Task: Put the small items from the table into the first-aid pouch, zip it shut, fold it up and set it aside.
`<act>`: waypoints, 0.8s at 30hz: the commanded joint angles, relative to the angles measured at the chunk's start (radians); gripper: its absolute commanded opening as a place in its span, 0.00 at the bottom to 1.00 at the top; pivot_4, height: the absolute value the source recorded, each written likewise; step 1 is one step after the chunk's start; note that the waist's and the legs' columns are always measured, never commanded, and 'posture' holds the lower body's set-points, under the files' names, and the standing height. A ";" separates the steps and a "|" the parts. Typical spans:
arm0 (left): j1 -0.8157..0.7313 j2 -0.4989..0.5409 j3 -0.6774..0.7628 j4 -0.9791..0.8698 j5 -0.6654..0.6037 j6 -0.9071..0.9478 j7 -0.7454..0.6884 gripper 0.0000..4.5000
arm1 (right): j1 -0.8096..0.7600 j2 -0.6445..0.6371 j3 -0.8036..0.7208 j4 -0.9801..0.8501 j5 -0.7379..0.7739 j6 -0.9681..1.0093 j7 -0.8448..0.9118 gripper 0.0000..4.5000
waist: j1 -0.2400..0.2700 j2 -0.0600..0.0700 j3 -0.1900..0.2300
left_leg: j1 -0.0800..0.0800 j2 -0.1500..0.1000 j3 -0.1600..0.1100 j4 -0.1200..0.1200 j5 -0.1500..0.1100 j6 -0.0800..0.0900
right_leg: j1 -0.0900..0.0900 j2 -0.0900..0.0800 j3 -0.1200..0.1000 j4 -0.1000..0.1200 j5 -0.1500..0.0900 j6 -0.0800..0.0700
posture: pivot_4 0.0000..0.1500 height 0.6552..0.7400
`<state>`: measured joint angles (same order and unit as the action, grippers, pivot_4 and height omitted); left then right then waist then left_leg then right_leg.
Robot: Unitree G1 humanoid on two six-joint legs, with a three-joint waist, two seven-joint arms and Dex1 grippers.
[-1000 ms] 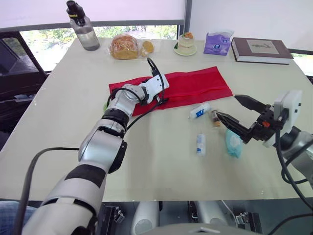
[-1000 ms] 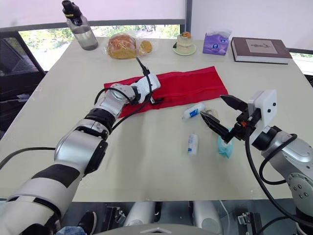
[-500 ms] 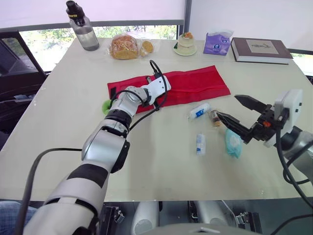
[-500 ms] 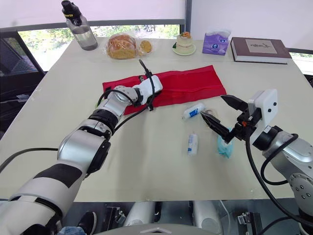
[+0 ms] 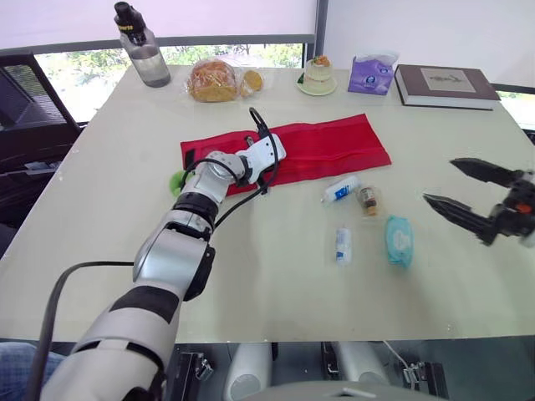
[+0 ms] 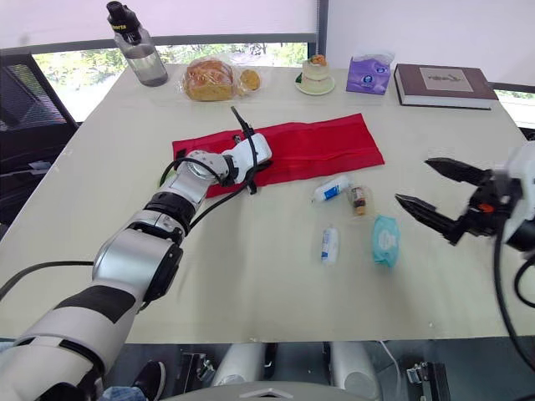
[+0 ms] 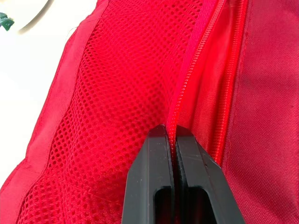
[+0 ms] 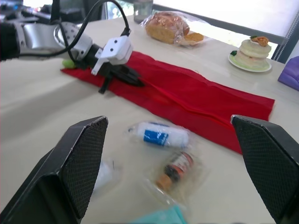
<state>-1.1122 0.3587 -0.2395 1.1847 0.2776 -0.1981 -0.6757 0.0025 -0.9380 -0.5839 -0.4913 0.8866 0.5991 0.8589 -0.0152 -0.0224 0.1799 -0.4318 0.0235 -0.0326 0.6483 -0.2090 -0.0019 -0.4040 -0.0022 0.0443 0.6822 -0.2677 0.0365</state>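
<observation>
The red first-aid pouch [image 5: 326, 146] lies flat and unfolded across the middle of the table. My left gripper [image 7: 171, 133] rests on its left part, fingers shut on the zipper edge beside the mesh pocket. In front of the pouch lie a white tube with a blue label [image 5: 341, 189], a small brown bottle in a clear bag [image 5: 367, 200], a smaller white tube [image 5: 343, 246] and a teal wipes pack [image 5: 399, 241]. My right gripper [image 5: 440, 180] hovers open to the right of these items, holding nothing.
Along the far edge stand a water bottle [image 5: 142, 50], bagged bread [image 5: 216, 79], a small cake on a plate [image 5: 317, 75], a purple tissue pack [image 5: 371, 73] and a book [image 5: 445, 85]. A green object [image 5: 177, 180] peeks out at the pouch's left end.
My left gripper has shut on the pouch's zipper edge and the pouch has slid slightly left. My right gripper has drawn back to the right, away from the teal pack.
</observation>
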 commanded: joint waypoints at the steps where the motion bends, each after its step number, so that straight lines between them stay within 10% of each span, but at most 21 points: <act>1: 0.003 0.015 0.018 -0.047 -0.017 -0.012 -0.010 0.02 | -0.004 -0.060 -0.108 0.059 0.016 -0.023 0.123 1.00 | 0.000 0.000 0.000 | 0.000 0.000 0.000 0.000 0.000 0.000 | 0.000 0.000 0.000 0.000 0.000 0.000 | 1.00 1.00; 24: 0.030 0.011 0.040 -0.077 -0.035 0.000 -0.034 0.02 | 0.104 -0.223 -0.332 0.366 -0.123 -0.064 0.576 1.00 | 0.001 0.000 0.000 | 0.000 0.000 0.001 0.002 0.000 0.000 | 0.001 0.000 0.001 0.000 0.001 0.002 | 1.00 1.00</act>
<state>-1.0772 0.3645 -0.2067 1.1406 0.2518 -0.1937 -0.7061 0.1119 -1.1505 -0.8641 -0.1403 0.7736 0.5745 1.3991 -0.0139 -0.0224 0.1799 -0.4315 0.0230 -0.0318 0.6500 -0.2090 -0.0019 -0.4032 -0.0026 0.0453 0.6822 -0.2667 0.0384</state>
